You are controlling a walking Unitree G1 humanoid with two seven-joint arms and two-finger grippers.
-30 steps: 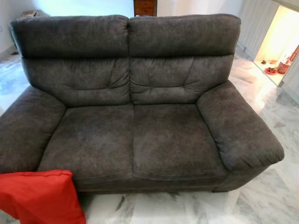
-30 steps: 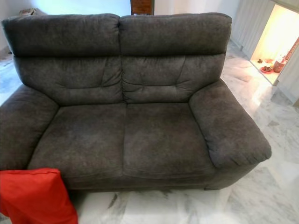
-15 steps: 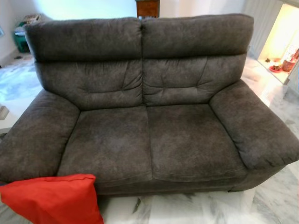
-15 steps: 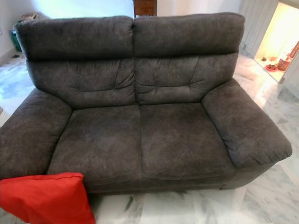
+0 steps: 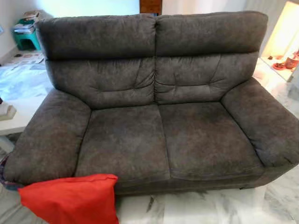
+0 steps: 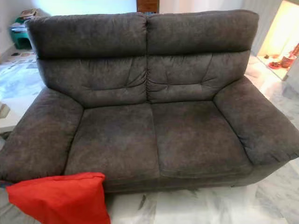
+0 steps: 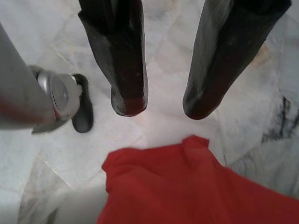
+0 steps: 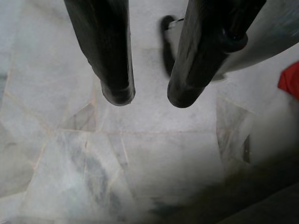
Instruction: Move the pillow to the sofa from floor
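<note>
A red pillow (image 5: 70,199) rests on the marble floor at the front left corner of the dark grey two-seat sofa (image 5: 159,135), leaning against its left armrest base. In the left wrist view my left gripper (image 7: 161,106) hangs open above the floor, with a corner of the red pillow (image 7: 187,186) just beyond its fingertips and apart from them. My right gripper (image 8: 147,95) is open too, over bare marble; a sliver of red pillow (image 8: 290,80) shows at the picture's edge.
A low white table (image 5: 11,119) stands left of the sofa, and a green stool (image 5: 25,37) behind it. A lit alcove with small items (image 5: 285,56) lies at the far right. White marble floor (image 5: 210,210) runs along the sofa's front.
The whole view has shifted: sofa and pillow now sit further right in the picture, and the white table and green stool have come into sight, so the camera turned left. The pillow has not moved.
</note>
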